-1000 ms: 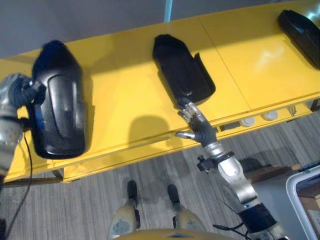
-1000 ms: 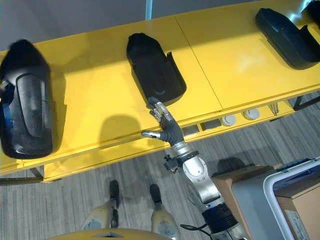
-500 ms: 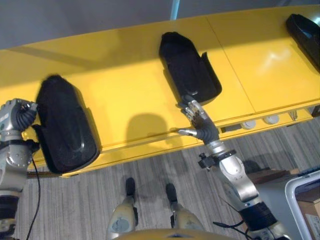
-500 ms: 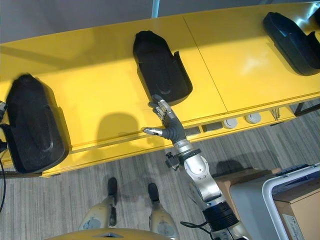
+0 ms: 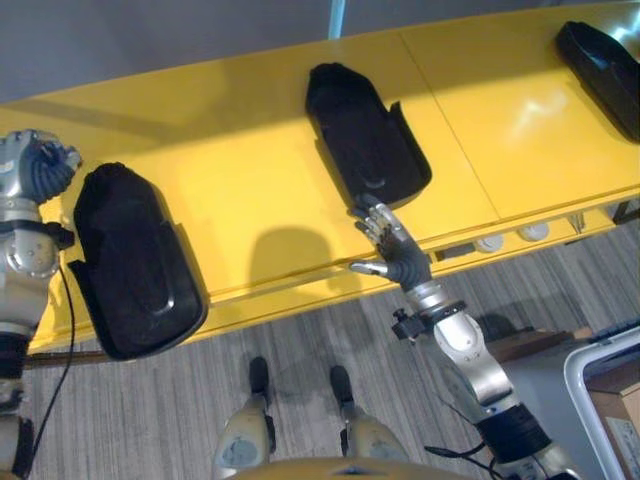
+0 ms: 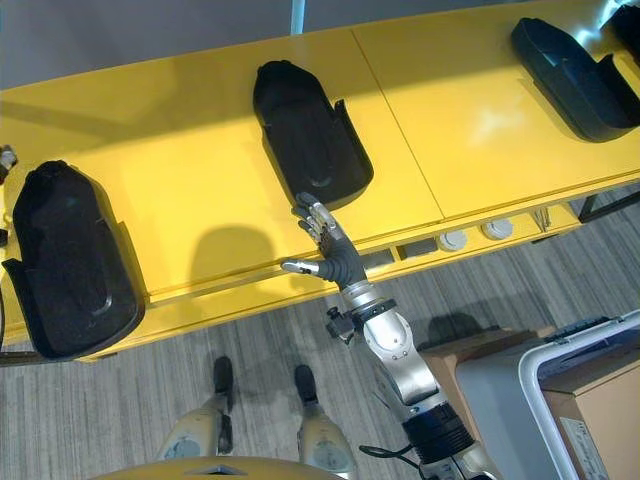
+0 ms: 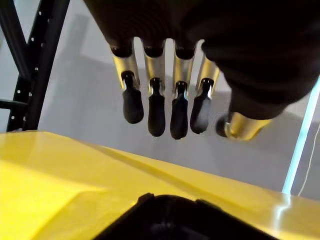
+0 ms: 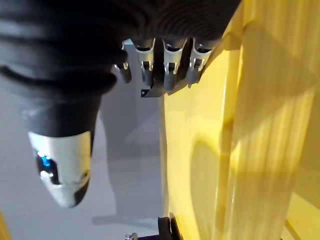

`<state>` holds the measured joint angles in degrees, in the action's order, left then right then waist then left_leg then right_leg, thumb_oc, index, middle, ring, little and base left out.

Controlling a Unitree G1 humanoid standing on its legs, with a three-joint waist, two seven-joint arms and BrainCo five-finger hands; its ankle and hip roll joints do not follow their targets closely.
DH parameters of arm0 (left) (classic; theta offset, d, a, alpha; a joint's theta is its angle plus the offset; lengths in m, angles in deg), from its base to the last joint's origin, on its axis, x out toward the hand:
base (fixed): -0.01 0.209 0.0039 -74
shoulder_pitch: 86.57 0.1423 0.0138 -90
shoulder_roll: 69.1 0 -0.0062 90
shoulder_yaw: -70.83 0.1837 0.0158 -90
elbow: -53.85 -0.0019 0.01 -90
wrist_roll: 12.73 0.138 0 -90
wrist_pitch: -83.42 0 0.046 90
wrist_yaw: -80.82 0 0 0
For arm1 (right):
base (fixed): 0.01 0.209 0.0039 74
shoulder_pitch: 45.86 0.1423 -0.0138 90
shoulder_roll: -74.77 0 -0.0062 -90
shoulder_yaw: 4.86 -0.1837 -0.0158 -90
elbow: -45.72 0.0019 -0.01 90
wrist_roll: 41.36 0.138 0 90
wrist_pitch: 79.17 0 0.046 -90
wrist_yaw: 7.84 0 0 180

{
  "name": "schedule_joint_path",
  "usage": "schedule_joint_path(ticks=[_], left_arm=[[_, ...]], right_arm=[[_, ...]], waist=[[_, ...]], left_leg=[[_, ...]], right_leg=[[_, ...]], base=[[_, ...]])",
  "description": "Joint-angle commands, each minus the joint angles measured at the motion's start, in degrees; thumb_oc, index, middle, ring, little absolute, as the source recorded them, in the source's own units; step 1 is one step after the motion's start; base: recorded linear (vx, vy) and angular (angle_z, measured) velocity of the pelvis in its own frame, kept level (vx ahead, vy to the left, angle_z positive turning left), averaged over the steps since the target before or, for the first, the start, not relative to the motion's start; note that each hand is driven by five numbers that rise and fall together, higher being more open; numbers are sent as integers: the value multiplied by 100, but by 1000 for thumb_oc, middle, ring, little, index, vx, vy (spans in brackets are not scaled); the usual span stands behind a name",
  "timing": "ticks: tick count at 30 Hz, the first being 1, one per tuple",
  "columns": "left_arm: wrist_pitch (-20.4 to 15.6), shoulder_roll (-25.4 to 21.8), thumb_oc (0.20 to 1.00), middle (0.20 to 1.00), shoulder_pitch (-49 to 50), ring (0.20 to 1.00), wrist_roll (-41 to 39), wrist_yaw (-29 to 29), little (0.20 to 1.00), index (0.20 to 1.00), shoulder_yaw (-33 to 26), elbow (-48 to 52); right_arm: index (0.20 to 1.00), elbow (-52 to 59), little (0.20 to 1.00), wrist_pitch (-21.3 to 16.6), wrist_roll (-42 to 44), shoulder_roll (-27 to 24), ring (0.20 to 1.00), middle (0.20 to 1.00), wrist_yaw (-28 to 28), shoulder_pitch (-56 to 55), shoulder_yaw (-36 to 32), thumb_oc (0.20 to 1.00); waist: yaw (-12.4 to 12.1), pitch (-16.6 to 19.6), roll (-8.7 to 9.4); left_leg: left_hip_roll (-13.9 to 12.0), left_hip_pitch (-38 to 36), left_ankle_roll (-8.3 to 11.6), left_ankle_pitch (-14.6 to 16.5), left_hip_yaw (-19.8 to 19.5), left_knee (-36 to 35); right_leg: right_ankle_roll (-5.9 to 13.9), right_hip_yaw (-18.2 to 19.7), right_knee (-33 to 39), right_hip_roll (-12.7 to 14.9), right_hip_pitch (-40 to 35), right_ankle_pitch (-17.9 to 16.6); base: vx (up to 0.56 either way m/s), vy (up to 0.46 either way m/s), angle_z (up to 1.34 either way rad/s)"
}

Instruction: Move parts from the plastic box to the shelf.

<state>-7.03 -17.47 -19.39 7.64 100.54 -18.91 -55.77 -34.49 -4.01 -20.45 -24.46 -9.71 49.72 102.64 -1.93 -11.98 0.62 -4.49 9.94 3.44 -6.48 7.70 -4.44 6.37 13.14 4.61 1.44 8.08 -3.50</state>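
Now: four parts being carried by the shelf

Four black parts are being borne by the yellow shelf [image 5: 250, 190]: left part [image 5: 130, 262], middle part [image 5: 365, 135], right part [image 5: 600, 62], and one beyond it. The left hand [image 5: 35, 165] is being held just beside the left part, fingers [image 7: 156, 107] hanging relaxed, gripping nothing. The right hand [image 5: 392, 250] is being held at the middle part's near end, fingers spread.
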Motion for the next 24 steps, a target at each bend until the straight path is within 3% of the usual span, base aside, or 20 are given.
schedule_joint_path(ticks=[1, 5, 7, 8, 9, 10, 11, 13, 14, 17, 19, 24], left_arm=[[-153, -198, 1000, 1000, -391, 1000, -7, 336, 1000, 1000, 4, -128], [-589, 5, 1000, 1000, -332, 1000, -238, 551, 1000, 1000, -97, 395], [-972, 112, 1000, 1000, -170, 1000, -607, 494, 1000, 1000, -278, 770], [-1534, 257, 1000, 1000, -11, 1000, -997, 503, 1000, 1000, -486, 1296], [-1776, 407, 1000, 1000, 88, 1000, -1226, 582, 1000, 1000, -584, 1537], [-1778, 420, 1000, 1000, 135, 1000, -1233, 572, 1000, 1000, -620, 1564], [-2094, 730, 1000, 1000, 366, 1000, -1450, 679, 1000, 1000, -822, 1928], [-2195, 861, 1000, 1000, 467, 1000, -1482, 683, 1000, 1000, -900, 2093], [-2447, 1122, 1000, 1000, 570, 1000, -1646, 658, 1000, 1000, -1000, 2397], [-2600, 1391, 1000, 1000, 696, 1000, -1829, 537, 1000, 1000, -1071, 2627], [-2737, 1705, 1000, 1000, 792, 1000, -2078, 285, 1000, 1000, -1007, 2927], [-2838, 1959, 1000, 1000, 961, 1000, -2422, -54, 1000, 1000, -935, 3176]], right_arm=[[1000, 122, 1000, -402, 20, 21, 1000, 1000, 153, 208, -110, 1000], [1000, 205, 1000, -494, 109, -103, 1000, 1000, 45, 389, -79, 1000], [1000, 369, 1000, -528, 285, -268, 1000, 1000, -177, 436, -85, 1000], [1000, 569, 1000, -507, 768, -459, 1000, 1000, -615, 397, -68, 1000], [1000, 670, 1000, -477, 1119, -517, 1000, 1000, -869, 358, -37, 1000], [1000, 676, 1000, -473, 1150, -537, 1000, 1000, -895, 349, -37, 1000], [1000, 874, 1000, -369, 1887, -641, 1000, 1000, -1403, 152, -42, 1000], [1000, 990, 1000, -287, 2181, -687, 1000, 1000, -1642, 52, -47, 1000], [1000, 1223, 1000, -76, 2677, -825, 1000, 1000, -2092, -74, -66, 1000], [1000, 1425, 1000, 159, 3028, -1019, 1000, 1000, -2513, -175, -13, 1000], [1000, 1600, 1000, 534, 3384, -1342, 1000, 1000, -3063, -160, 216, 1000], [1000, 1467, 1000, 510, 3222, -1475, 1000, 1000, -3134, -39, 426, 1000]], waist=[[-77, 140, -65], [-95, 173, -52], [-99, 220, -39], [-82, 295, 14], [-61, 337, 36], [-50, 341, 23], [1, 445, 89], [19, 497, 114], [56, 587, 176], [74, 671, 226], [57, 756, 279], [8, 822, 305]], left_leg=[[-60, -470, 80, 1217, 180, 609], [-48, -477, 83, 1235, 143, 656], [-33, -490, 82, 1253, 120, 679], [-17, -527, 89, 1273, 115, 694], [-4, -555, 82, 1291, 111, 696], [-2, -562, 80, 1294, 111, 696], [22, -642, 59, 1345, 134, 708], [28, -680, 53, 1367, 141, 712], [48, -744, 47, 1406, 172, 730], [66, -805, 40, 1444, 207, 758], [84, -847, 29, 1489, 223, 819], [100, -892, 12, 1530, 215, 879]], right_leg=[[416, -296, -774, 97, -33, 1082], [428, -312, -799, 123, -71, 1097], [435, -305, -809, 136, -95, 1109], [450, -303, -824, 160, -130, 1104], [455, -300, -832, 170, -147, 1104], [457, -300, -833, 172, -154, 1108], [467, -272, -847, 189, -207, 1108], [477, -267, -858, 195, -237, 1115], [499, -256, -873, 207, -283, 1119], [517, -248, -896, 228, -329, 1124], [529, -238, -926, 250, -379, 1142], [523, -238, -958, 267, -433, 1154]], base=[[0, 0, 0], [-8, 3, 0], [0, 0, 0], [-23, 33, 2], [0, 0, 0], [12, 31, 7], [34, 21, 5], [24, 16, -2], [5, 11, -8], [7, 12, -7], [-13, 2, -5], [-4, 0, -4]])
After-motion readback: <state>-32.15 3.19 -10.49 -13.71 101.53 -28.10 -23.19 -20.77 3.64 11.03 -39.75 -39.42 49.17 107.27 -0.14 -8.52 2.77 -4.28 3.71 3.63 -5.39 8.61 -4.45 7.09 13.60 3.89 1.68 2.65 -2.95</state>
